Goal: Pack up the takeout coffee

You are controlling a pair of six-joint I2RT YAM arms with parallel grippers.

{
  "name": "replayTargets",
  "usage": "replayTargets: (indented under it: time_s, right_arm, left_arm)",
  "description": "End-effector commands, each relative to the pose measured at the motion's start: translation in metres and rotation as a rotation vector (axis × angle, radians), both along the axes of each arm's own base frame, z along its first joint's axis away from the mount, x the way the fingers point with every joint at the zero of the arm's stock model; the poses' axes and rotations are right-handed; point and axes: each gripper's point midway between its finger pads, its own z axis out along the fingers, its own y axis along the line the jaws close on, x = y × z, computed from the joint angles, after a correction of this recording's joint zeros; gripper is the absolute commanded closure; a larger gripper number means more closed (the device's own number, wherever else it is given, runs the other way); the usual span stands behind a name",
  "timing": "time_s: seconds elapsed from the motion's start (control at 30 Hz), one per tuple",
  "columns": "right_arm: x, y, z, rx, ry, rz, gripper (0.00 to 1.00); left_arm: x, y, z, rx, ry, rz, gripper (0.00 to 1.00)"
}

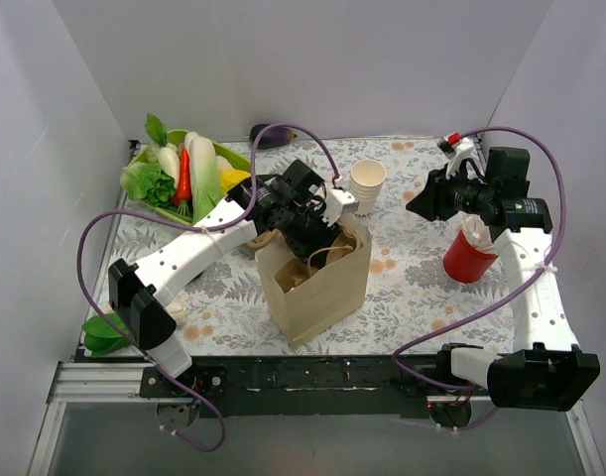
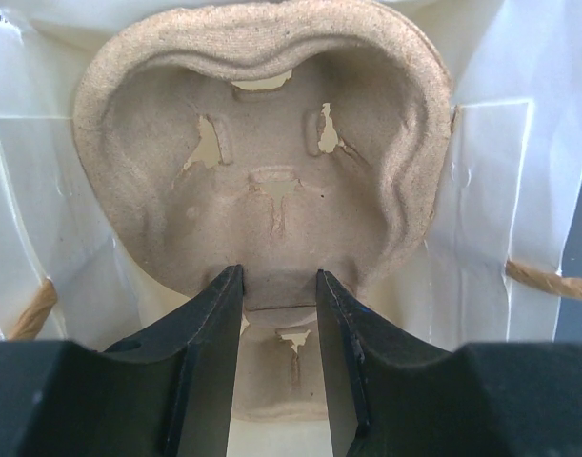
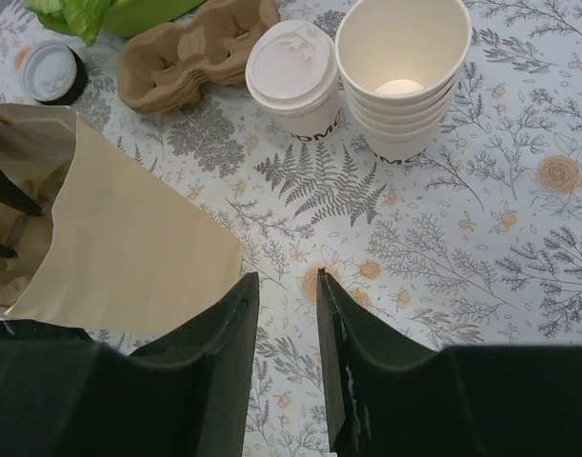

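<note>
Top external view, and plenty on: flowered tabletop (image 1: 412, 297), brown paper bag (image 1: 317, 293) standing open right under the left jaws. Down inside it, from the left wrist, a pulp cup carrier (image 2: 271, 114), with the left jaws closed across its narrow waist; looks like a firm pinch. Over to the right wrist: right jaws apart, empty, hovering above bare cloth. Well ahead of those tips, the stack of lidless cups (image 3: 400, 86). Just beside it on the left, the takeout coffee (image 3: 292, 81), lid on, upright, not yet picked. Trouble spots, by my reckoning: reaching in off-line and clipping the stack, toppling both; squeezing the paper wall too hard and popping the lid; or releasing the carrier crooked, leaving no level well for the cup.
</note>
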Motion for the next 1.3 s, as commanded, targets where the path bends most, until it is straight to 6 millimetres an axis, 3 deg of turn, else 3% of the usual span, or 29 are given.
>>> replayTargets:
  time_s: [0.0,0.27,0.47,0.73,0.9,0.97,1.1,1.27]
  right_arm:
    - [-0.008,0.000,0.006,-0.008,-0.045,0.011,0.61]
    - [-0.023,0.003,-0.009,0.014,0.001,0.013,0.61]
    - [-0.032,0.005,-0.019,0.033,0.027,0.020,0.61]
    - [-0.031,0.003,-0.017,0.012,-0.001,0.018,0.61]
    - [-0.036,0.006,0.004,0.029,-0.034,0.029,0.61]
    - [-0.038,0.006,0.007,0.028,-0.039,0.031,0.61]
    - [-0.037,0.004,-0.002,0.012,-0.025,0.024,0.61]
    - [-0.034,0.003,-0.002,0.011,-0.028,0.020,0.61]
  left_arm:
    - [-0.010,0.006,0.008,0.042,-0.034,-0.037,1.00]
    - [-0.017,0.011,0.001,0.125,-0.027,-0.085,1.00]
    - [-0.030,0.017,-0.015,0.186,-0.016,-0.133,1.00]
    - [-0.043,0.028,-0.025,0.271,0.040,-0.187,1.00]
    - [-0.042,0.032,-0.023,0.274,0.014,-0.201,1.00]
    - [-0.047,0.038,-0.031,0.297,0.034,-0.208,1.00]
    - [-0.051,0.042,-0.044,0.339,0.060,-0.215,1.00]
    - [-0.053,0.040,-0.046,0.341,0.068,-0.219,1.00]
